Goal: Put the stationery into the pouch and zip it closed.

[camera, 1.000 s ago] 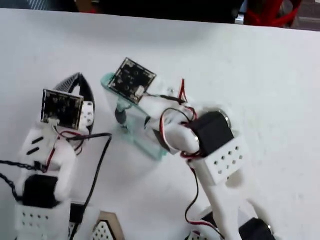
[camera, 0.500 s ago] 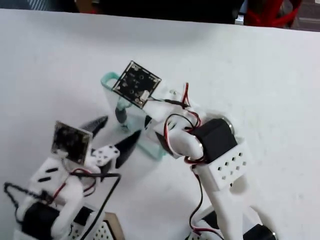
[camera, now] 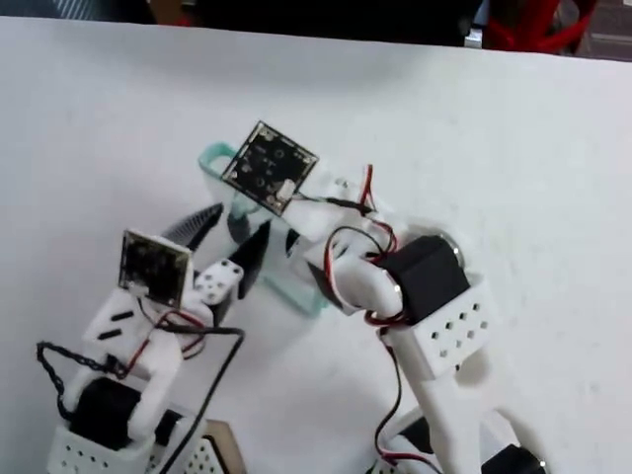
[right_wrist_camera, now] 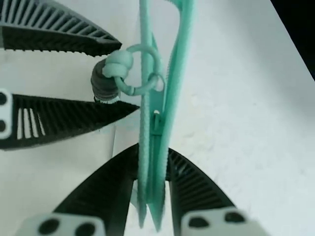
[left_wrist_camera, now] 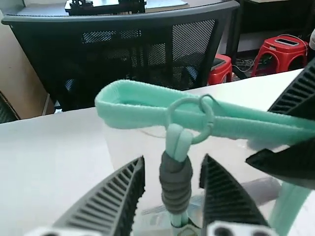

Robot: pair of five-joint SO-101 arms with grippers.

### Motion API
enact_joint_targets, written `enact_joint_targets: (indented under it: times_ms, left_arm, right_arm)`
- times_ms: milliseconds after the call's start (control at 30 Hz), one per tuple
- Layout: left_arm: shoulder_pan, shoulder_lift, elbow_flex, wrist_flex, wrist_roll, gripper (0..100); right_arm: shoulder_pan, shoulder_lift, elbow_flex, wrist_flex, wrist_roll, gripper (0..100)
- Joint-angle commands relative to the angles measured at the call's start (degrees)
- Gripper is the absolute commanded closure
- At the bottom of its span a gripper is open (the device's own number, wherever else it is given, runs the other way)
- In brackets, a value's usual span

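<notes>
If untouched, pull (left_wrist_camera: 175,178) (left jaws nearer).

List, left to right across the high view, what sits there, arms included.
Left arm's square camera board → left gripper at the mint-green pouch → right arm's black servo motor → red plastic stool.

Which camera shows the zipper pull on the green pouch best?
The left wrist view: the zipper pull hangs centred and close inside the open left gripper. The right wrist view shows it sideways beside the pouch; the high view, just a small dark blob.
</notes>
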Motion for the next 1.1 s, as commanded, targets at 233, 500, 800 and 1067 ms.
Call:
enact_joint_targets:
  times_ms: [233,500,800,1067]
  left_arm:
    - [5.0,-0.7,0.6,-3.3,-3.8,92]
    - [3.7,-0.8,-2.2,-3.6,-6.4,98]
    - [-6.3,-0.4,-8.2,-3.8,-10.3,98]
    - [-13.8,-0.3,-6.4,-8.7,-11.1,98]
  right_arm:
    - [0.4,0.0,1.2,0.2,0.0,97.8]
    - [0.7,0.0,1.8,0.7,-0.2,97.8]
    - [0.7,0.0,3.3,0.7,-0.2,97.8]
    - [0.7,0.0,3.3,0.6,-0.2,97.8]
